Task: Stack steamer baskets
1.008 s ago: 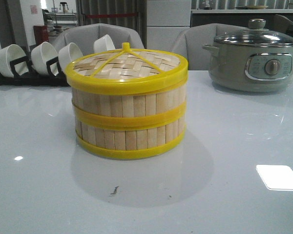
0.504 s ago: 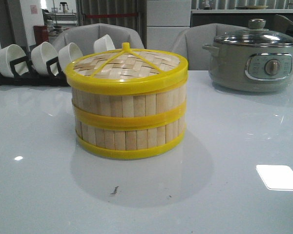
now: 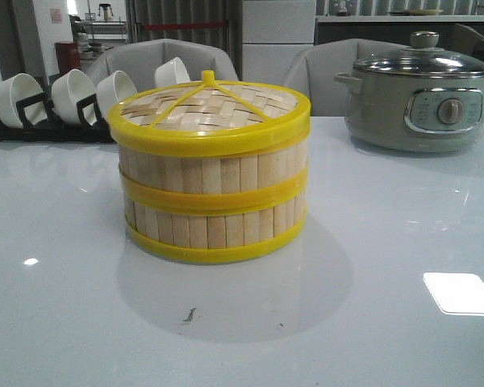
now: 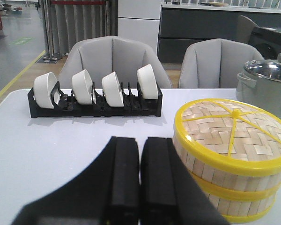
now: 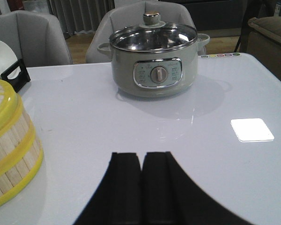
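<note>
Two steamer baskets (image 3: 214, 197) stand stacked one on the other in the middle of the white table, with pale bamboo slat walls and yellow rims. A flat woven lid (image 3: 210, 109) with a yellow rim and knob sits on top. The stack also shows in the left wrist view (image 4: 232, 164) and at the edge of the right wrist view (image 5: 9, 154). My left gripper (image 4: 140, 140) is shut and empty, apart from the stack and beside it. My right gripper (image 5: 141, 155) is shut and empty over bare table. Neither gripper shows in the front view.
A black rack with several white bowls (image 3: 64, 101) stands at the back left of the table (image 3: 387, 242). A grey electric pot with a glass lid (image 3: 423, 93) stands at the back right. Grey chairs (image 3: 161, 60) stand behind the table.
</note>
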Tool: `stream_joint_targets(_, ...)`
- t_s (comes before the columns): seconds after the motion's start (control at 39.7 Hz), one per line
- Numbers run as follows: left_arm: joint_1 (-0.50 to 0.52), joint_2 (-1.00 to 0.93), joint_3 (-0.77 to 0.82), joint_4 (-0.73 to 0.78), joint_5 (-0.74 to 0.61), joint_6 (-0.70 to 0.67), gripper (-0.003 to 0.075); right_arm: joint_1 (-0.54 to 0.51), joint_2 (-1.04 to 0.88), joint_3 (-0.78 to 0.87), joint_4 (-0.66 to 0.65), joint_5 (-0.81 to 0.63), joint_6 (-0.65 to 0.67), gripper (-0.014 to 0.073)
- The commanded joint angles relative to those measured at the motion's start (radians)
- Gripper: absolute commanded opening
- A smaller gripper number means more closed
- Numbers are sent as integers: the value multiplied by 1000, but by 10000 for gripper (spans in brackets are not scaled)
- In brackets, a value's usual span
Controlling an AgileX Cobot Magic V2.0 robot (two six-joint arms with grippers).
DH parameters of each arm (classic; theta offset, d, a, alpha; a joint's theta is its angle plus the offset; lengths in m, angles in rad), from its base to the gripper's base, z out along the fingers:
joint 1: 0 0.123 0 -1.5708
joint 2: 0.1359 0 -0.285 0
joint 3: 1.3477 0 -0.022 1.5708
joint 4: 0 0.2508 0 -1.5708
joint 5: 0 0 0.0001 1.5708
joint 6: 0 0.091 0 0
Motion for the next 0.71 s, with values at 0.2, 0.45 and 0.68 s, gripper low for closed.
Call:
stream_joint_targets(0.2,146,-31,24,14,-129,-10,86,-6,5,-31,-8,-82,-6,55)
stream_joint_targets(0.45,243,-125,277,-69,-392,-10,86,-6,5,-31,-8,-82,-6,55)
stream_joint_targets(0.68,243,-247,437,-90,-413,-10,86,-6,5,-31,-8,-82,-6,55)
